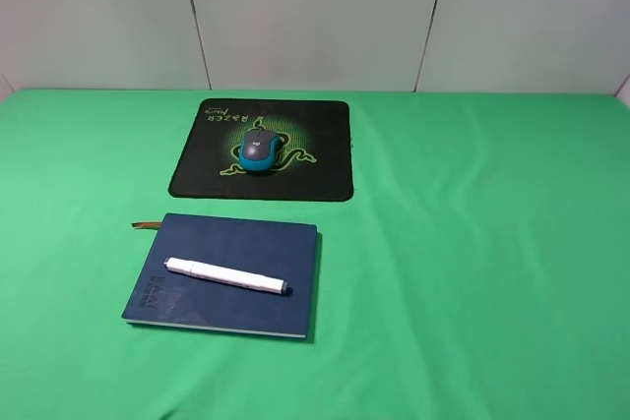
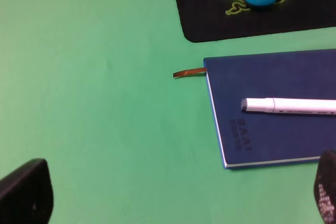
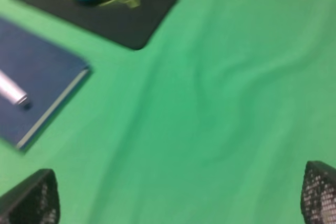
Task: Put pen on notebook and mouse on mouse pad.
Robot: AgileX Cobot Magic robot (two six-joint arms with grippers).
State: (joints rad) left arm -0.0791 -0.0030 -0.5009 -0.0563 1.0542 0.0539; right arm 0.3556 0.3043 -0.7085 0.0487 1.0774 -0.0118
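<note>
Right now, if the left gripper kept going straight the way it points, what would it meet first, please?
Probably the bare green cloth: the left gripper points at open cloth just beside the notebook, whose near corner comes close. Depth is hard to judge.

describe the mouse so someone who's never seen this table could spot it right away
On the green cloth table, find the square black mouse pad at the back, beyond the navy notebook. The small mouse sits at its middle, over the green logo. Its dark grey top and teal-blue sides are unique here.

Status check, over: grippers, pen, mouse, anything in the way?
Left gripper open, empty; right gripper open, empty. Pen lying on notebook. Mouse sitting on mouse pad. Nothing blocking either.
</note>
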